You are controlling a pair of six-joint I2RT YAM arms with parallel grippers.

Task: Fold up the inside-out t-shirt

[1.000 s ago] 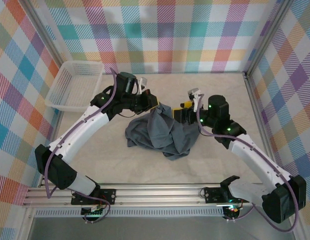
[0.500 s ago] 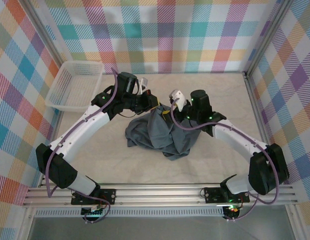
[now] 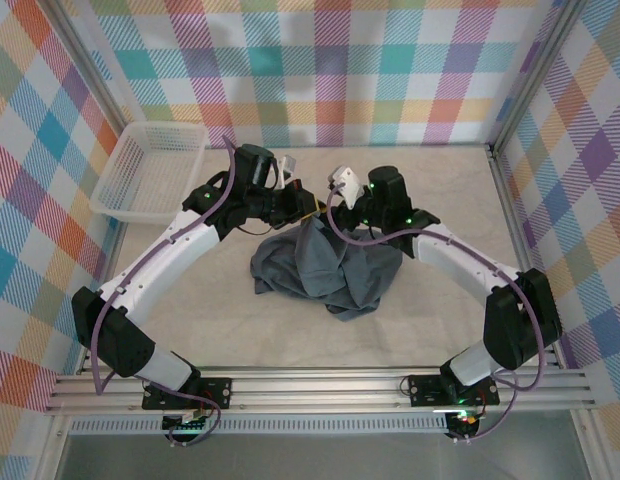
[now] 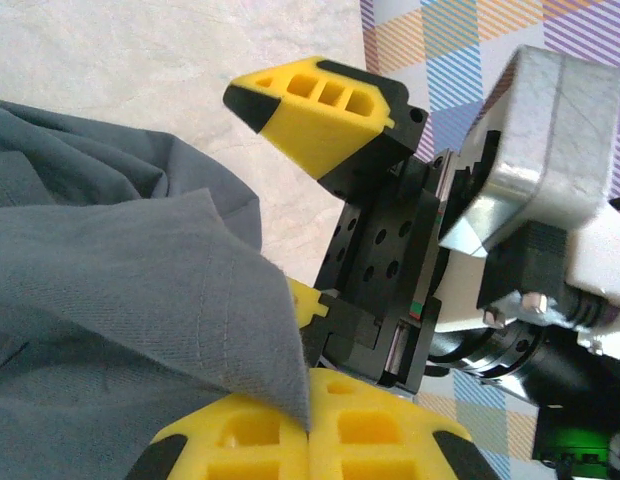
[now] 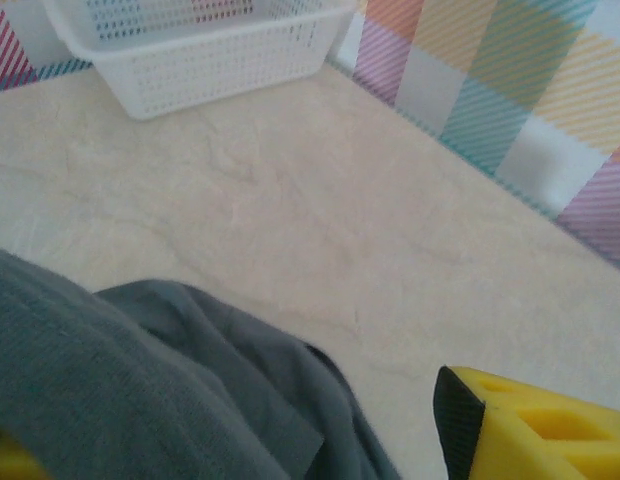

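Far to my left the white mesh basket (image 3: 150, 170) sits against the wall, well apart from the work. My left gripper (image 4: 310, 440) is clamped tight on a thin corner of the inside-out t-shirt (image 3: 325, 265), which lies bunched in a heap in the middle of the table (image 3: 440, 200), its far edge lifted to my fingers. Just to the right, my right gripper (image 3: 335, 207) hangs with its jaws apart around that same raised edge, holding nothing yet.

I judge the risks to be these. The two grippers are very near each other, so closing or shifting the right one could knock it into my left fingers. My left pinch has only a sliver of soft cloth, and a sideways pull could slip it free. Biting several bunched layers would drag the heap rather than spread it.

I can read no writing, brand or label.
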